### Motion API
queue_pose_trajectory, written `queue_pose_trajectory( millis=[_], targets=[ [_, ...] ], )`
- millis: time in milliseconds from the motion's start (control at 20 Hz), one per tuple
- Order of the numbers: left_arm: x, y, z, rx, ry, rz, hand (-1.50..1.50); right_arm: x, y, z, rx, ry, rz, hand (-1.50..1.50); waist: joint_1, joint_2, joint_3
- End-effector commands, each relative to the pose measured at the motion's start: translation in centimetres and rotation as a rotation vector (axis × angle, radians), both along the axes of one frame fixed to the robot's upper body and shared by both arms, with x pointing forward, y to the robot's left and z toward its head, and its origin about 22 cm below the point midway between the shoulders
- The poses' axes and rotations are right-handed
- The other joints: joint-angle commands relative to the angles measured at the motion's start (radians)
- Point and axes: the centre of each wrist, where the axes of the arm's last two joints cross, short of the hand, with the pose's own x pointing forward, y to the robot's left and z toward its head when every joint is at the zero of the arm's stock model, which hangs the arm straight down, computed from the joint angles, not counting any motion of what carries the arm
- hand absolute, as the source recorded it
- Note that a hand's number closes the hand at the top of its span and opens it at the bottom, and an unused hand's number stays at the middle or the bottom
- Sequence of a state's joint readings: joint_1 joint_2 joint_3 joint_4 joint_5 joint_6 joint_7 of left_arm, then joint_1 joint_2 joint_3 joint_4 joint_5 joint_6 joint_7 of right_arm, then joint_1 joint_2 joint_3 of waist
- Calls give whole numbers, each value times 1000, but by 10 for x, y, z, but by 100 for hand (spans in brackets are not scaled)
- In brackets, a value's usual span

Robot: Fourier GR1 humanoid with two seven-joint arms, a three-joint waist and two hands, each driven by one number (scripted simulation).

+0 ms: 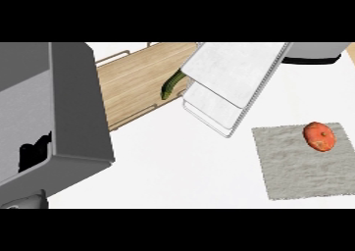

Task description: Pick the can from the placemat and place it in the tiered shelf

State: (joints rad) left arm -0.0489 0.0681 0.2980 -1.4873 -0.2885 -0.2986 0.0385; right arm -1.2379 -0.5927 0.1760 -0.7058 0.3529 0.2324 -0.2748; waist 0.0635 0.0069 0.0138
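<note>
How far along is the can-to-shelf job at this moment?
The can has already been taken off the placemat; the orange-red item sits on the placemat, apart from the tiered shelf. The right gripper, out of view, holds the can; the left robot hand shows mostly hidden at the left edge, far from the placemat. Only shelving remains.

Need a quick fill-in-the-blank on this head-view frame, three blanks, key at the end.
1. The orange-red object lies on the grey ___.
2. The green vegetable rests on the ___ board, its upper end hidden by the shelf.
3. The tiered shelf, between the board and the placemat, is coloured ___.

Missing words: placemat; wooden; white.
</note>
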Motion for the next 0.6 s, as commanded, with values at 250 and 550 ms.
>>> queue_pose_trajectory(
  millis=[250,550],
  targets=[
    [5,-46,-22,-46,89,-137,0,21,81,-33,-105,72,55,150,4,18,-15],
    [13,-45,-21,-64,80,-133,0,26,104,-75,17,282,165,150,2,24,-15]
  ],
)
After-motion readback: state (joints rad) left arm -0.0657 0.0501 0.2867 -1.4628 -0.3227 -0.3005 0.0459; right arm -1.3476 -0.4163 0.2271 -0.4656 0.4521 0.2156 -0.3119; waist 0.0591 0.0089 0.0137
